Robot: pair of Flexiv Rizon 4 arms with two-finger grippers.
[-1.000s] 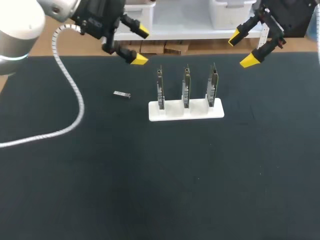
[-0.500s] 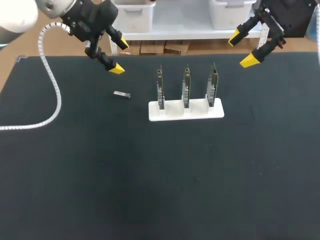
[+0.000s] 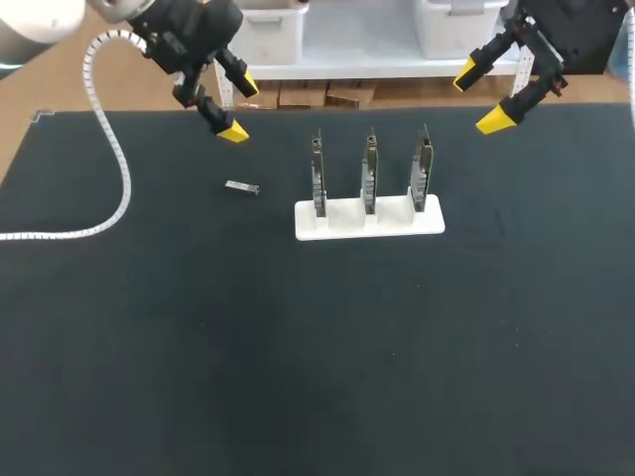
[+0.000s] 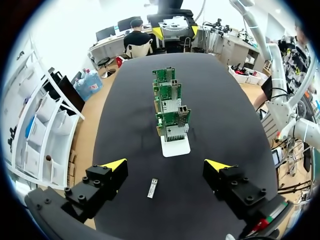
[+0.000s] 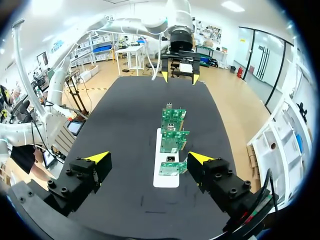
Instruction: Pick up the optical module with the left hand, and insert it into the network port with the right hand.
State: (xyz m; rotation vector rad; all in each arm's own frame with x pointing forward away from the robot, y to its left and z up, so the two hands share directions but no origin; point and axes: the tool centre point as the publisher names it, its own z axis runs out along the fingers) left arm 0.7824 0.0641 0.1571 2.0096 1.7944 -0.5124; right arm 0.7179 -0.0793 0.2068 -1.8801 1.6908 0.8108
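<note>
A small silver optical module (image 3: pixel 241 186) lies flat on the black table, left of a white stand (image 3: pixel 369 219) holding three upright green network cards (image 3: pixel 369 171). My left gripper (image 3: pixel 239 108) hovers open above the table's far left, behind the module. In the left wrist view the module (image 4: pixel 152 188) lies between and just ahead of the open fingers, with the white stand (image 4: pixel 175 146) and cards (image 4: pixel 172 120) beyond. My right gripper (image 3: pixel 483 96) hangs open over the far right edge. In its wrist view the stand (image 5: pixel 166 172) and cards (image 5: pixel 172 141) sit ahead, and my left gripper (image 5: pixel 177 77) shows at the table's far end.
A white coiled cable (image 3: pixel 104 164) trails from my left arm across the table's left side. The black mat (image 3: pixel 317 347) stretches wide in front of the stand.
My left gripper swung leftward and turned, from near the stand's left rear to behind the module. The right arm kept still.
</note>
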